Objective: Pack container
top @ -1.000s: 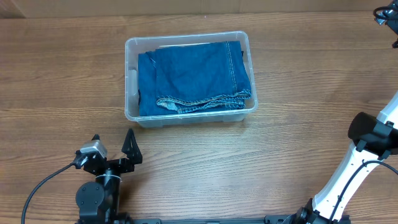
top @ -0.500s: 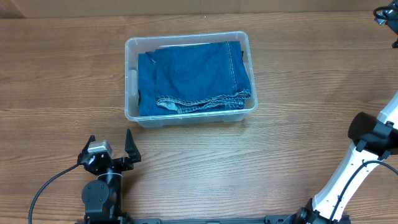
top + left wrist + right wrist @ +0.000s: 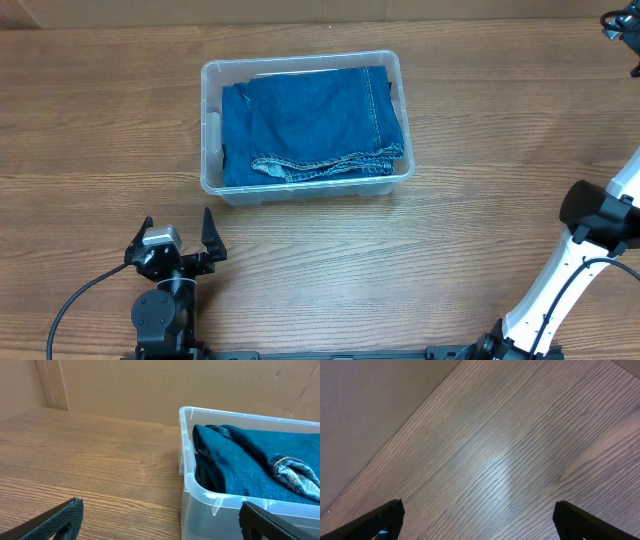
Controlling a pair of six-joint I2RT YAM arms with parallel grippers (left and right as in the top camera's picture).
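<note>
Wood table (image 3: pixel 90 130): brown, grained, and carrying everything in the scene.
Container (image 3: pixel 300 190): a clear plastic bin stood upright on the far middle of the table, one long side facing the arms.
Contents: folded blue denim (image 3: pixel 315 120) filled the bin, with a stitched hem lying along its near wall.
Left tool (image 3: pixel 178 232): sat low at the near left of the table, well apart from the container, its fingers spread wide with nothing between them.
Right tool (image 3: pixel 477 507): its fingers stood wide apart over bare wood and gripped nothing.
Right arm (image 3: pixel 570 280): a white link with a black joint rose at the near right edge.
Cable (image 3: pixel 75 300): a black lead curved away from the left tool.
In the way: open table surface lay between the left tool and the bin's near wall.
Overhead view only: showed the bin's whole outline and both arms.
Left wrist view only: showed the bin's corner from the side, the denim mounded to about rim height, and a cardboard panel (image 3: pixel 150 385) behind the table.
Right wrist view only: showed wood grain with a glare patch and a pale strip in its upper left corner.
</note>
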